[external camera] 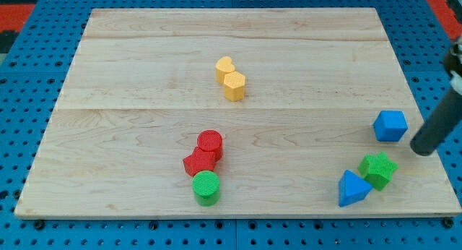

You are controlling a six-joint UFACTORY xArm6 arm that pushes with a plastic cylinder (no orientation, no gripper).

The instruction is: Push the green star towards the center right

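The green star [378,170] lies near the board's lower right corner, touching a blue triangle [353,189] at its lower left. A blue cube [390,126] sits above it, apart. My tip [423,149] is at the right edge, up and to the right of the green star and just right of the blue cube, touching neither. The rod slants up out of the view's right side.
A yellow heart [224,68] and a yellow hexagon [234,86] touch at upper centre. A red cylinder [210,143], a red star [198,163] and a green cylinder [206,187] form a chain at lower centre. The wooden board [130,76] sits on a blue pegboard.
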